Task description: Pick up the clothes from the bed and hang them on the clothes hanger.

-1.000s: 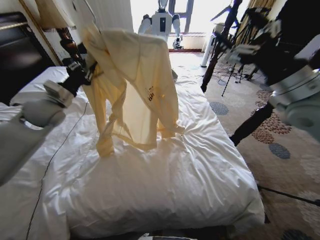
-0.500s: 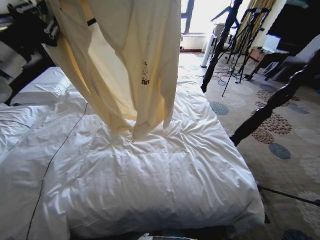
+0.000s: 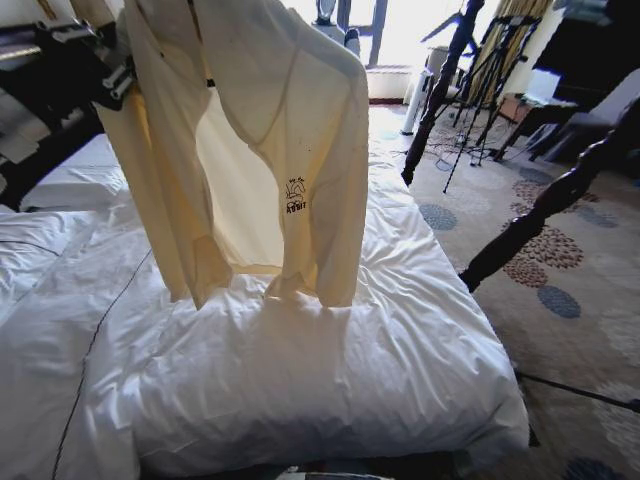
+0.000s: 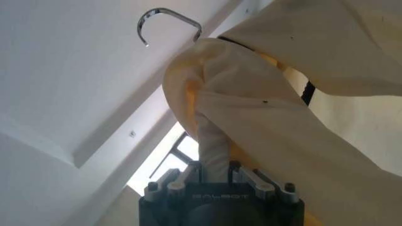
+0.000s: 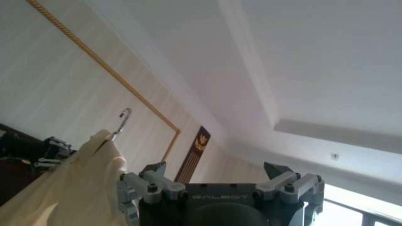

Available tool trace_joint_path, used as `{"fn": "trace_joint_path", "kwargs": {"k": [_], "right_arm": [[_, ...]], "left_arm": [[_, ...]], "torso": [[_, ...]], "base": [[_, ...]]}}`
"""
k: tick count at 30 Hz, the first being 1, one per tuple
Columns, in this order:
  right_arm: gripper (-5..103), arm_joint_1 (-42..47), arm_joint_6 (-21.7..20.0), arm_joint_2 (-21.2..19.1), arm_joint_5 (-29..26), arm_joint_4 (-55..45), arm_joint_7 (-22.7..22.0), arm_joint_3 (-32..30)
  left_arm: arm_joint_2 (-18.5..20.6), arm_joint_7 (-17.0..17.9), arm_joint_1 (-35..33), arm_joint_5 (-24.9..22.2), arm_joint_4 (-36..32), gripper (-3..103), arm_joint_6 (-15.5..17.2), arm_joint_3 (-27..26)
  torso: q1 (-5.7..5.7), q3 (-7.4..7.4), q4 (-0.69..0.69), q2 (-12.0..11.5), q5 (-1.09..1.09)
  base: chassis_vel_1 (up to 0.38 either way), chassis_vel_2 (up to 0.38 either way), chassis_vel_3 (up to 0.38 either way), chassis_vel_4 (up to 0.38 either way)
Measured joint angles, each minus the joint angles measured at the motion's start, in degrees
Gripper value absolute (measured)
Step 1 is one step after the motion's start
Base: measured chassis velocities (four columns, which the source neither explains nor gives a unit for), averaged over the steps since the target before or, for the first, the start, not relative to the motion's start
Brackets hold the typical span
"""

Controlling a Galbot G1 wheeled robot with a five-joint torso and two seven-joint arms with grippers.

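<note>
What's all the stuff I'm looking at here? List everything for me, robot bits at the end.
top: one, pale yellow, long-sleeved, small dark mark on the chest; held up above the bed, its hem and sleeve ends reaching down to the duvet.
hanger hook: one, silver metal; sticking out of the top's neck.
bed: one, puffy white duvet, below the top.
pillow: white, at the bed's far left.
carpet: beige with dark round patches, right of the bed.
tripods: dark stands, far right near the window.
left gripper: one, dark grey; shut on a fold of the top.
right gripper: one, dark grey, open, raised beside the top.
</note>
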State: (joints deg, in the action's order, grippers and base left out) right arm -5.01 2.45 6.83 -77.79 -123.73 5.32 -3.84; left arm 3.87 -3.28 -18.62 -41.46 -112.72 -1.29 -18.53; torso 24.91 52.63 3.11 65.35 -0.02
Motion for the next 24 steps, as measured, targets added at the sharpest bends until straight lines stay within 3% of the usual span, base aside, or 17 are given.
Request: {"fn": "trace_joint_path", "kwargs": {"k": [4,7,10,17,24], "right_arm": [[100,-1.3,-3.2,-1.6,-0.9,-2.1,3.9,0.0],[100,-1.0,-4.0,-1.1,3.8,-2.9,3.4,0.8],[100,-0.1,-5.7,1.3,11.3,-5.6,-1.4,2.1],[100,1.1,-9.4,5.4,21.6,-7.1,-5.8,4.2],[100,1.1,-11.9,8.2,27.7,-6.2,-6.5,6.8]], "left_arm": [[-0.5,1.3,0.2,-3.7,-2.2,21,2.9,-0.9],[-1.0,1.3,0.0,-2.7,-2.7,21,3.3,-0.7],[-1.8,1.3,-0.2,-1.0,-3.3,21,3.7,0.1],[-2.3,0.8,-0.3,1.7,-3.9,21,3.8,1.3],[-3.6,0.7,-0.2,3.8,-4.2,21,3.8,2.9]], "torso": [[-0.01,-0.01,0.02,0.0,-0.02],[-0.01,-0.01,0.01,0.0,0.01],[0.01,0.00,0.01,0.0,-0.01],[-0.01,-0.01,-0.01,0.0,-0.01],[0.00,0.00,0.01,0.0,-0.01]], "base": [[0.000,0.000,0.000,0.000],[0.000,0.000,0.000,0.000],[0.000,0.000,0.000,0.000],[0.000,0.000,0.000,0.000],[0.000,0.000,0.000,0.000]]}}
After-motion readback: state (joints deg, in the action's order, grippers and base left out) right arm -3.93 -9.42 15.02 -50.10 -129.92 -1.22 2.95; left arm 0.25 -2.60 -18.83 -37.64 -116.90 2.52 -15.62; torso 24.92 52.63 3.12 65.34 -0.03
